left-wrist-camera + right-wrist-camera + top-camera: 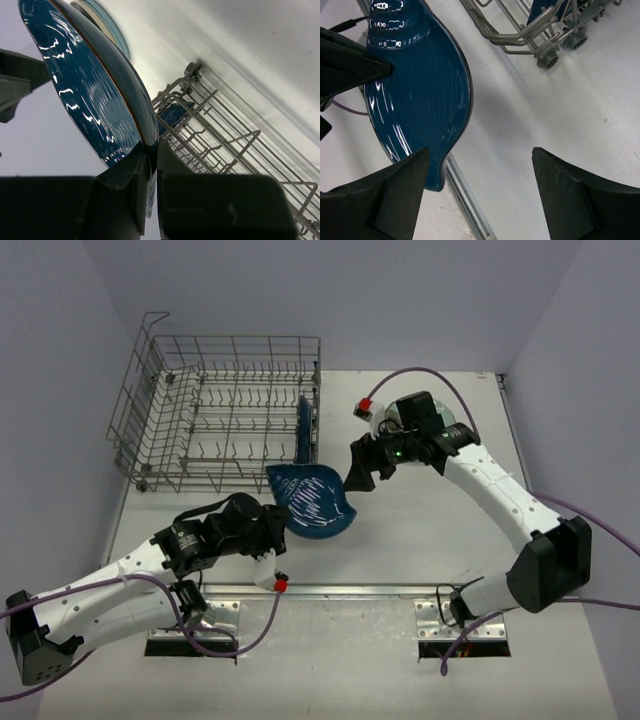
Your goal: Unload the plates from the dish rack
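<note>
A: One dark blue plate [304, 430] stands in the dish rack [160, 430], at its three o'clock end, not yet unloaded.

B: The left gripper [280, 525] clenches a ribbed blue plate [315, 505] at the rack's five o'clock (right gripper [358, 472] spread, empty).

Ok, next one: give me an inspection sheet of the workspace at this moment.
Surface: white table.
Job's things: dish rack holds one standing blue plate; dark blue plate held beside it; stacked plates on the table under the right arm.
Clutter: nothing seen.
Grippers: left gripper shut on dark blue plate's rim; right gripper open, near its opposite edge.
Cables: purple cables trail from both arms.
Surroundings: pale walls.
</note>
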`<move>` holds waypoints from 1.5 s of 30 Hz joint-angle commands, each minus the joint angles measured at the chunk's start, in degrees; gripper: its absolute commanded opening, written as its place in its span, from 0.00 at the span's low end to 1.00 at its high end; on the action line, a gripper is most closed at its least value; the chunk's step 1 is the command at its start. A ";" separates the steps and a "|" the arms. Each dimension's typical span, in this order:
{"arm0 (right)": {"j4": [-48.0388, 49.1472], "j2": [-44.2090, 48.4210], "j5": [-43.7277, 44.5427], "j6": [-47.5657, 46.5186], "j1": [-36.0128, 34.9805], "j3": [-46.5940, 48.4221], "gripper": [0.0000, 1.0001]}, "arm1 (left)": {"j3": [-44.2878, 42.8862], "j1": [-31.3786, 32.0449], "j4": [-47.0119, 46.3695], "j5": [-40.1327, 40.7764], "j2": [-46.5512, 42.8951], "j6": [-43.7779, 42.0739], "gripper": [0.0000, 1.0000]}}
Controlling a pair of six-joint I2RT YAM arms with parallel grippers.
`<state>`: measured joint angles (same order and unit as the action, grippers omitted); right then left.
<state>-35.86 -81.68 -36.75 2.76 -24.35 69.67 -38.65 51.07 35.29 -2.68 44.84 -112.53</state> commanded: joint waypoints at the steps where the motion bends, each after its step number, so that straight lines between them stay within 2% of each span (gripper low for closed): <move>1: 1.25 -2.57 2.12 -0.90 -2.68 4.88 0.82 | -2.28 1.29 -8.52 -2.05 -0.17 -14.98 0.00; 5: 0.57 -5.49 0.68 -0.28 -3.77 8.08 0.78 | -2.44 1.76 -8.60 -2.14 0.71 -15.64 0.00; 10: -0.79 -9.01 -1.94 1.29 -4.13 10.22 0.61 | -2.48 2.45 -10.23 -1.81 1.65 -15.53 0.00; 20: -3.19 -11.90 -5.62 0.97 -4.77 10.05 0.54 | -2.98 2.63 -11.03 -1.85 2.27 -15.61 0.00; 23: -3.25 -12.00 -5.28 0.41 -4.83 9.62 0.47 | -2.16 2.63 -12.13 -2.40 1.93 -15.87 0.00; 26: -3.25 -12.27 -5.60 0.48 -4.83 9.86 0.28 | -1.78 2.64 -13.13 -2.77 1.74 -16.31 0.00; 29: -3.18 -12.17 -5.53 0.84 -4.90 10.32 0.04 | -1.76 2.63 -13.49 -2.21 1.83 -16.28 0.01; 31: -3.25 -11.66 -5.44 0.84 -4.83 10.22 0.00 | -1.59 2.63 -13.76 -1.54 1.74 -16.05 0.07; 33: -3.32 -11.15 -5.40 0.80 -4.83 9.90 0.00 | -1.04 2.63 -14.20 -1.03 1.53 -15.59 0.35; 36: -3.25 -9.78 -4.47 0.39 -4.37 9.32 0.00 | -0.56 2.63 -14.71 -0.29 0.85 -14.88 0.59; 41: -3.34 -7.93 -5.20 -0.20 -1.07 7.72 0.00 | -1.96 2.63 -15.23 1.15 0.58 -12.81 0.65; 45: -3.37 -6.99 -9.18 0.71 9.58 7.84 0.00 | -3.98 2.63 -15.96 2.39 -0.16 -9.07 0.69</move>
<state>-40.89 -92.76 -39.48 2.49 -23.99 76.31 -38.92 53.23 24.29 -1.26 46.50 -113.81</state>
